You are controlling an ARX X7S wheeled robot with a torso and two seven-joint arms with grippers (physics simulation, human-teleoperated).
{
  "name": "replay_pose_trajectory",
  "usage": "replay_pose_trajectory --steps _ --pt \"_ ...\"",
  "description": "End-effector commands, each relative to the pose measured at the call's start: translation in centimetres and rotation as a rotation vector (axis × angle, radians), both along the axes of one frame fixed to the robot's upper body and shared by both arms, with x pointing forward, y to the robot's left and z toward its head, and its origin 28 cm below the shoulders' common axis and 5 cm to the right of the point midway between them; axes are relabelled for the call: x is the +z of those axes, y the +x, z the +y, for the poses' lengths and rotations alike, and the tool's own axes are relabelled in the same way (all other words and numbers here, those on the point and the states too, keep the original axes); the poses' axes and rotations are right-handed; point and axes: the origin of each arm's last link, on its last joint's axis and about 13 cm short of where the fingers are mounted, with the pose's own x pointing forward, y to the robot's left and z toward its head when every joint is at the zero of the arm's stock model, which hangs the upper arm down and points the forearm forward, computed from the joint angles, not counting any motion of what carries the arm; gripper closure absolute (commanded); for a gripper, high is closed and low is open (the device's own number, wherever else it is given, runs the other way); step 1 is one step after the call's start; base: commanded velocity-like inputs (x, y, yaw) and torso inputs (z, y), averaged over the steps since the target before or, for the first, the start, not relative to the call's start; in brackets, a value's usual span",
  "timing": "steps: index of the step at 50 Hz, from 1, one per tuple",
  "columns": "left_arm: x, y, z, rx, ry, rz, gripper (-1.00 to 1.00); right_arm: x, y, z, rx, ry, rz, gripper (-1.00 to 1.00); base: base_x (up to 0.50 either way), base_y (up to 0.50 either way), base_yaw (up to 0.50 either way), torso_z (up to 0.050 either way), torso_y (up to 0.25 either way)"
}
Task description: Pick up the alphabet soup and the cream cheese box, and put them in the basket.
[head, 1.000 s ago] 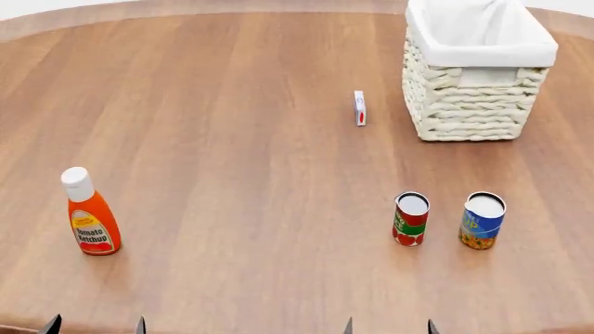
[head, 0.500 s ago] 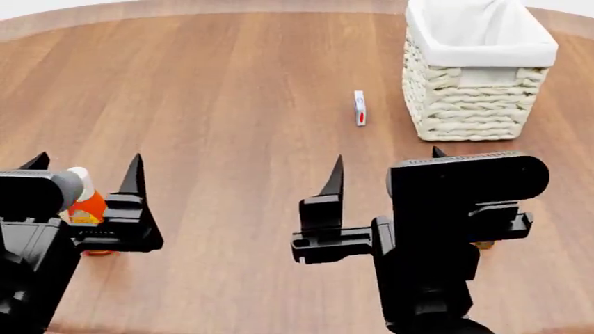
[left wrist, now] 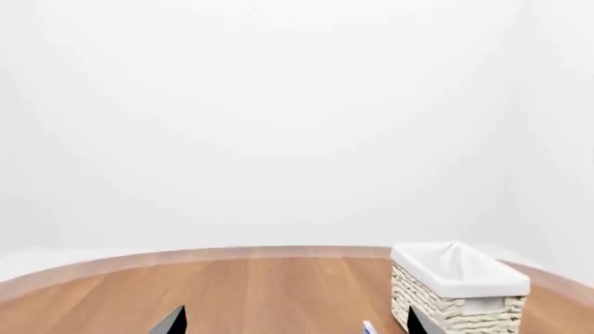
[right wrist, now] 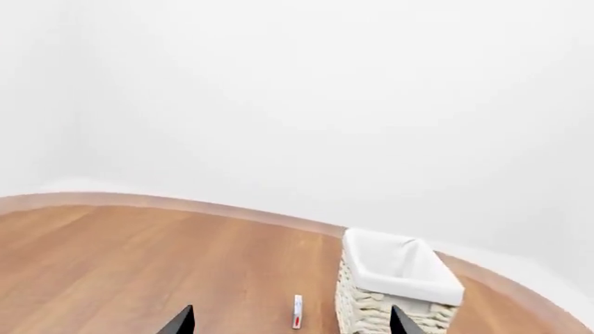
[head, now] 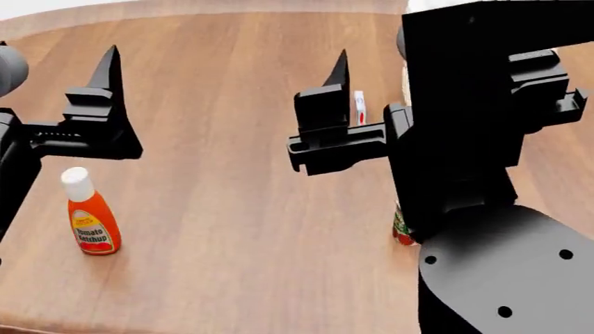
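Observation:
The cream cheese box (head: pixel 359 108) stands on edge on the wooden table, left of the basket. It also shows in the right wrist view (right wrist: pixel 297 311) and the left wrist view (left wrist: pixel 368 327). The basket (right wrist: pixel 394 285) (left wrist: pixel 455 292) stands at the far right; in the head view my right arm hides most of it. The alphabet soup is hidden behind my right arm. My left gripper (head: pixel 58 52) is open and empty, held high over the table's left. My right gripper (head: pixel 390 52) is open and empty, held high above the table's middle right.
A ketchup bottle (head: pixel 90 223) stands at the near left. A sliver of the red-and-green can (head: pixel 401 231) shows beside my right arm. The round table's far edge (right wrist: pixel 232 209) curves behind the basket.
Both arms have risen into view from the bottom edge and moved up and forward. My right arm now covers the two cans and most of the basket.

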Motion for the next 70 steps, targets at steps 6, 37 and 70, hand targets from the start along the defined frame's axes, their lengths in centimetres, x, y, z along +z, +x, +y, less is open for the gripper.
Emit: replay_pose_trajectory --steps 6,37,70 --pt "0.9 0.1 0.2 0.003 0.004 -0.013 -1.0 1.0 -0.3 -0.1 -0.045 -0.037 -0.027 -1.0 0.01 0.25 0.0 0.0 0.0" --pt "1.5 0.2 0.2 0.011 0.009 -0.024 -1.0 2.1 0.0 -0.3 -0.001 -0.014 0.007 -1.0 0.42 0.0 0.0 0.0 0.0" --pt "1.3 0.5 0.3 0.014 0.012 -0.02 -1.0 1.7 0.3 -0.2 0.019 -0.016 0.032 -1.0 0.5 0.0 0.0 0.0 0.001"
